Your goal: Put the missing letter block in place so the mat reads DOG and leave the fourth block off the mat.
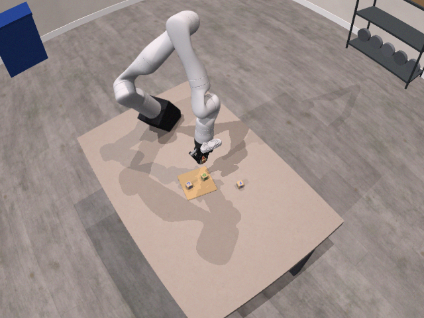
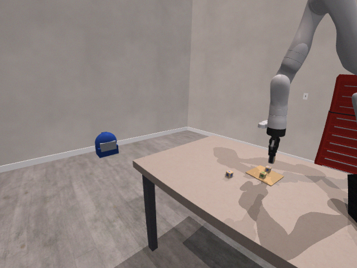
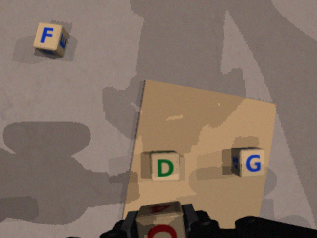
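So, going left to right in the exterior view: there's a blue backpack [image 2: 106, 145] on the floor by the wall, nowhere near the work. Next is the table [image 1: 273, 218] [image 2: 187, 170], with the F block [image 1: 240, 183] [image 2: 228, 173] [image 3: 49, 38] sitting directly on it, well off the mat, so it isn't in the way.

Then you get the mat [image 1: 191, 194] [image 2: 274, 181] [image 3: 173, 99], lying flat with arm shadows across part of it. The D block [image 1: 204, 176] [image 2: 263, 175] [image 3: 164, 167] (green letter) and the G block [image 1: 188, 185] [image 2: 268, 169] [image 3: 252, 163] (blue letter) are both on there, letters up, with a gap between them. Those two are the neighbours to watch out for.

The gripper [image 1: 201, 159] [image 2: 271, 160] [image 3: 161, 223] is up in the air near the mat, fingers only partway apart and clamped on the sides of the red-lettered block [image 1: 203, 159] [image 2: 274, 159] [image 3: 160, 226]. That's the one the task needs, so it's off the mat's surface. Its letter has a rounded top, but the wrist view cuts off the rest. Farthest right there's a red tool cabinet [image 2: 337, 129] against the wall, well behind the table.
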